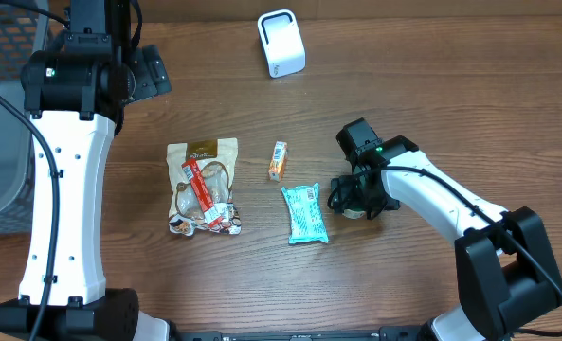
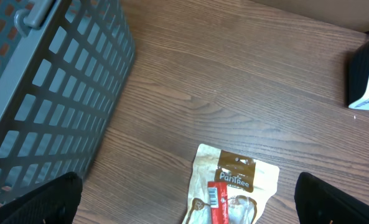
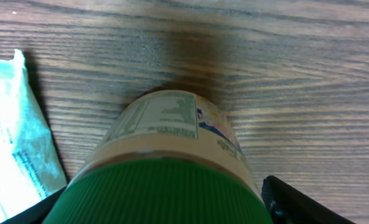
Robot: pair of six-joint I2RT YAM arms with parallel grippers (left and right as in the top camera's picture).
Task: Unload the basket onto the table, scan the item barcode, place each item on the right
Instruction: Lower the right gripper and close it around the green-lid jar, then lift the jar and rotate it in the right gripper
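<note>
While the teal packet (image 1: 305,213) lies beside the jar (image 3: 165,121), scanner (image 1: 281,43) stands apart

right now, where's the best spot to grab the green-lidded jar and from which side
Grip the ribbed green lid of the jar, pinching opposite sides and coming from above. It seems to stand lid up, and the ribs should give purchase. The right gripper straddles it.

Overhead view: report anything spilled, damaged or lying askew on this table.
Nothing spilled or damaged. One oddity: the green-lidded jar, straddled by the right gripper, seems tipped on its side, lid toward the wrist camera, though that is hard to confirm. The snack pouch and teal packet lie flat.
</note>
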